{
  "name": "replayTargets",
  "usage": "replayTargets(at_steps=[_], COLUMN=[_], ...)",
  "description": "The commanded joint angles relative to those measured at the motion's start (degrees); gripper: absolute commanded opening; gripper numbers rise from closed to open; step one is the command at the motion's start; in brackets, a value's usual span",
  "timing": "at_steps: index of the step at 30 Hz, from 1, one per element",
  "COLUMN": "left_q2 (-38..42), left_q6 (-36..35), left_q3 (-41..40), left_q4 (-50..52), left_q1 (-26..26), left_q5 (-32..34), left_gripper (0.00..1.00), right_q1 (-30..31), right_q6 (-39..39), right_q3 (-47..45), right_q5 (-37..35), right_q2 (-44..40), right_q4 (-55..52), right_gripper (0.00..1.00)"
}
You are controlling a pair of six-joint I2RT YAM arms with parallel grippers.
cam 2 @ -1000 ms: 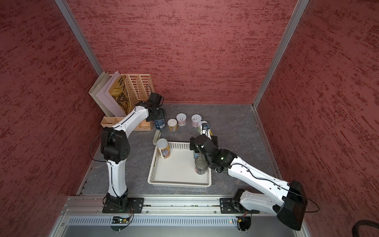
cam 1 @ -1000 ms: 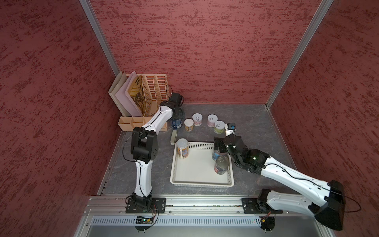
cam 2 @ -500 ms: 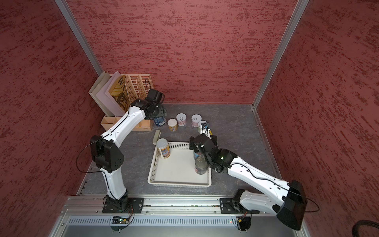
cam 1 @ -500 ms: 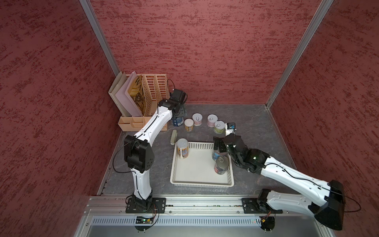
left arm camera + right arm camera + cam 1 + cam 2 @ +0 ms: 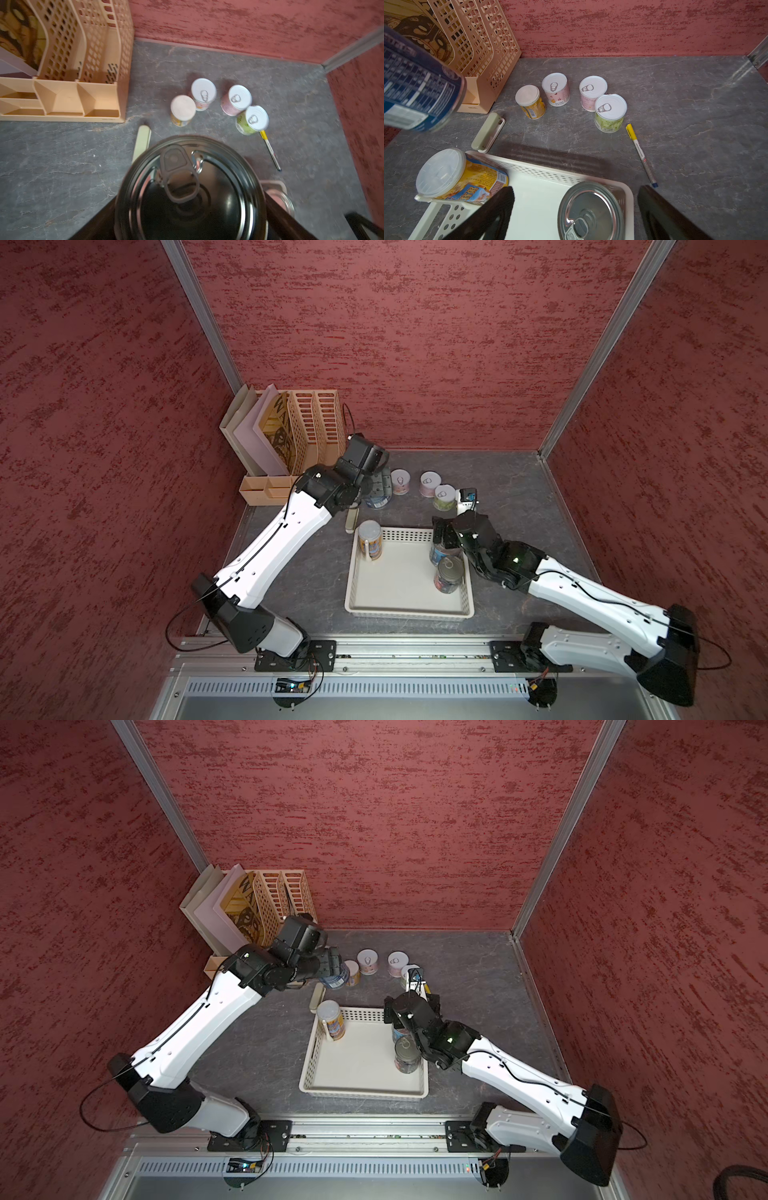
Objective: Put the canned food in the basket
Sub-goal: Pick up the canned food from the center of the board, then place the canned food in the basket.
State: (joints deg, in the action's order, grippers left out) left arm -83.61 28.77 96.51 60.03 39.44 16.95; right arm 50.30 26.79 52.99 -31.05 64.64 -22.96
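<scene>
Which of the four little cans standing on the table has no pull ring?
The yellow-labelled can: its lid is plain, while the pink can, mauve can and green can have rings.

A peach slotted file rack (image 5: 316,427) stands on the grey marbled table (image 5: 507,472) in the far corner, against the red textured wall (image 5: 415,344). Pale folders (image 5: 245,435) and a yellow-and-black printed cover (image 5: 276,427) lean in its slots. A beige stapler (image 5: 488,131) lies flat near the rack's low front tray. Well apart from it lies a pen (image 5: 641,153) — yellow cap, white barrel, blue tip.
</scene>
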Motion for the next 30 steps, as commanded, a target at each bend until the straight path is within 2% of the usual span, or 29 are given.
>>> replayTargets(at_steps=[1, 7, 14, 19, 24, 30], left_q2=[4.8, 8.6, 10.1, 10.1, 11.0, 13.4], left_q6=[1.6, 4.5, 7.9, 9.3, 10.1, 10.0], left_q3=[-1.7, -5.3, -8.7, -12.7, -17.6, -23.8], left_q4=[-5.0, -4.5, -4.5, -5.6, -7.8, -10.0], left_q1=[5.5, 15.1, 25.7, 28.2, 28.4, 28.3], left_q5=[2.2, 2.9, 5.7, 5.2, 3.6, 4.7], left_gripper=[0.54, 0.54, 0.54, 0.54, 0.54, 0.54], right_q1=[-0.7, -1.7, -7.0, -7.8, -8.0, -8.0], right_q6=[0.5, 3.5, 6.7, 7.1, 7.0, 6.7], right_q3=[1.4, 1.2, -1.2, -1.5, -1.4, -1.5], right_q5=[-0.6, -3.4, 0.5, 1.0, 1.4, 2.1], right_q2=[0.4, 0.0, -2.8, -3.0, -2.8, -2.3], right_q4=[-0.2, -3.0, -3.2, -3.3, -3.1, -2.6], right_gripper=[0.98, 0.98, 0.98, 0.98, 0.98, 0.98])
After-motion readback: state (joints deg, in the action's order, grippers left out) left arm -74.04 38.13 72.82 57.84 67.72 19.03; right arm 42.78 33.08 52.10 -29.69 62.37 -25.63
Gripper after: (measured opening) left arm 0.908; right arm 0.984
